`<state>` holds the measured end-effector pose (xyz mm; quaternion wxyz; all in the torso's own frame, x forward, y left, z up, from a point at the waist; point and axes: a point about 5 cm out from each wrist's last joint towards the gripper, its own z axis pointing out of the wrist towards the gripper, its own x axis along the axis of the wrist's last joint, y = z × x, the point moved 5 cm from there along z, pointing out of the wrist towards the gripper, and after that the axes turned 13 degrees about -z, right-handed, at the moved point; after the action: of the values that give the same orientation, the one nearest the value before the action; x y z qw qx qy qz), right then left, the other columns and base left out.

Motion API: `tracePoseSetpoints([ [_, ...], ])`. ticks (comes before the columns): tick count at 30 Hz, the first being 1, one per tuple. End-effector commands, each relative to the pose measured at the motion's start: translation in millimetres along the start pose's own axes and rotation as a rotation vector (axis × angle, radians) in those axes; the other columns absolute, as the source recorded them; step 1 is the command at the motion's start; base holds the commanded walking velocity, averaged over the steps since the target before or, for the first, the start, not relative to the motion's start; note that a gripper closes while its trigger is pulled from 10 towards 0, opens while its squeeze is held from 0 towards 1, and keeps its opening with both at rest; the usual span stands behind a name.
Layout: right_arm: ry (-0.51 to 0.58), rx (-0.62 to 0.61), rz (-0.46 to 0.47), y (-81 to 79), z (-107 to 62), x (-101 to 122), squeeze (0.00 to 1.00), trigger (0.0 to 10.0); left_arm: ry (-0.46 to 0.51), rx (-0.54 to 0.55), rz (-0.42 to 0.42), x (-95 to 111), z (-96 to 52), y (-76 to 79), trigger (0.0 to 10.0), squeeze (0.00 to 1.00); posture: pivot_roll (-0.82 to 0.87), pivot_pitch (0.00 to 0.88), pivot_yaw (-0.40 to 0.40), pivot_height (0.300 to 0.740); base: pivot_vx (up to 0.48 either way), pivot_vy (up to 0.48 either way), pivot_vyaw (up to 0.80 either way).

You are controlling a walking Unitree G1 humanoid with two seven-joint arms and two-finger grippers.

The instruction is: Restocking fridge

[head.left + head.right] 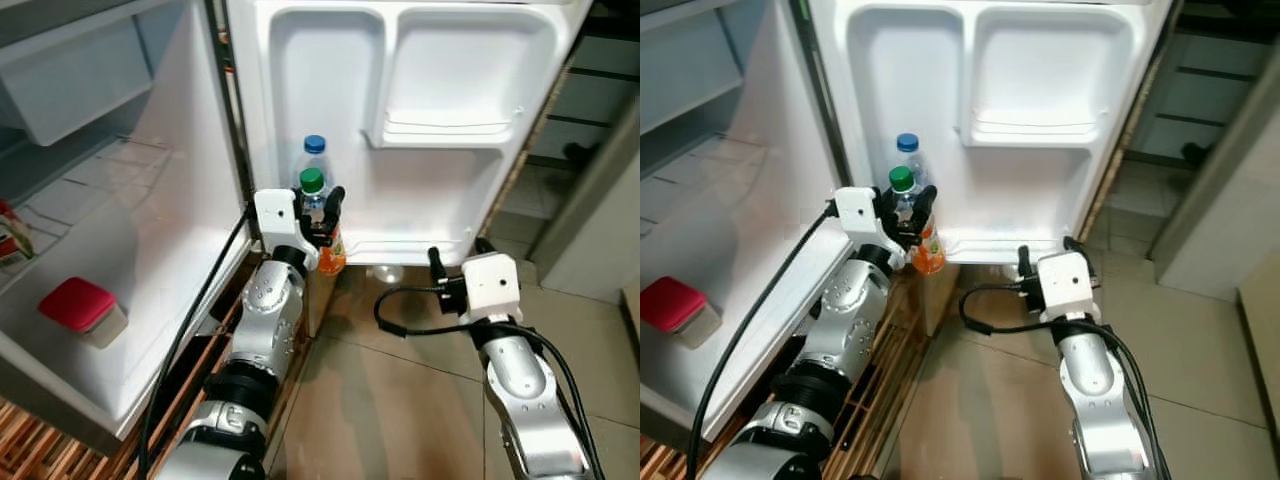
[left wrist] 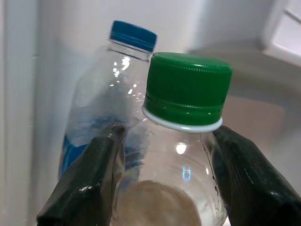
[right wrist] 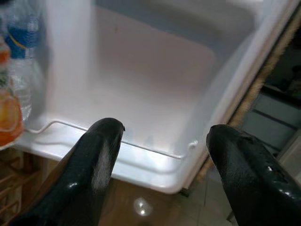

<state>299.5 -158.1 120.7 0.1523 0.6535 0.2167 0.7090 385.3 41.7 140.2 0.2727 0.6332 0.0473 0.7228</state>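
The left gripper (image 1: 322, 213) grips the upright green-capped bottle (image 1: 313, 185) by its neck, just in front of the blue-capped bottle (image 1: 315, 146) on the door shelf (image 1: 410, 248) (right gripper (image 1: 440, 268) empty, fingers spread).

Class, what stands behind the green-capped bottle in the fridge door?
A blue-capped bottle stands behind the green-capped bottle, which the left gripper holds. Its lower part is covered.
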Motion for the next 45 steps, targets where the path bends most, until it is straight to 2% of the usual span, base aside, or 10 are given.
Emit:
tracePoseSetpoints([
  [1, 0.011, 0.014, -0.015, 1.9, -3.4, 7, 0.11, 10.0, 0.099, -0.154, -0.048, 19, 23.1, 76.0, 10.0, 0.00, -0.43, 0.000, 0.031, 0.740, 0.000, 0.000, 0.00],
  [9, -0.011, 0.036, -0.015, -1.6, -16.7, 7, 0.11, 10.0, 0.182, -0.341, -0.012, 29, 16.3, 118.7, 10.0, 0.00, -0.45, 0.000, 0.045, 0.740, 0.000, 0.000, 0.00],
  [13, -0.032, 0.018, 0.008, -1.4, -17.9, 5, 0.11, 10.0, 0.180, -0.443, 0.018, 37, 3.9, 110.4, 10.0, 0.00, -0.41, 0.000, 0.077, 0.740, 0.000, 0.000, 0.00],
  [15, -0.076, -0.040, 0.047, 8.1, -22.4, -2, 0.11, 10.0, 0.084, -0.434, 0.152, 32, -18.1, 66.3, 10.0, 0.00, -0.37, 0.000, 0.097, 0.740, 0.000, 0.000, 0.00],
  [17, -0.085, -0.053, 0.053, 10.6, -23.7, -5, 0.11, 10.0, 0.061, -0.411, 0.182, 30, -21.7, 55.9, 10.0, 0.00, -0.37, 0.000, 0.097, 0.740, 0.000, 0.000, 0.00],
  [21, -0.122, -0.097, 0.070, 19.7, -29.6, -14, 0.10, 10.0, 0.019, -0.268, 0.159, 37, -28.6, 12.1, 10.0, 0.00, -0.30, 0.000, 0.106, 0.740, 0.000, 0.000, 0.00],
  [23, -0.170, -0.119, 0.090, 24.5, -30.2, -27, 0.12, 10.0, -0.012, -0.031, 0.065, 43, -45.1, -43.9, 10.0, 0.00, -0.26, 0.000, 0.092, 0.740, 0.000, 0.000, 0.00],
  [25, -0.178, -0.124, 0.093, 25.2, -25.5, -30, 0.13, 10.0, -0.011, 0.031, 0.036, 42, -46.8, -51.6, 10.0, 0.00, -0.25, 0.000, 0.085, 0.740, 0.000, -0.232, 0.39],
  [33, -0.130, -0.095, 0.098, 19.5, 6.1, -22, 0.16, 10.0, 0.007, 0.032, 0.019, 39, -36.1, -27.1, 10.0, 0.00, -0.24, 0.000, 0.079, 0.740, 0.000, -0.465, 0.72],
  [45, -0.105, -0.052, 0.072, 8.3, 8.2, -19, 0.13, 10.0, 0.023, -0.084, 0.092, 53, -30.2, -1.0, 10.0, 0.00, -0.24, 0.000, 0.071, 0.740, 0.000, -0.387, 0.40],
])
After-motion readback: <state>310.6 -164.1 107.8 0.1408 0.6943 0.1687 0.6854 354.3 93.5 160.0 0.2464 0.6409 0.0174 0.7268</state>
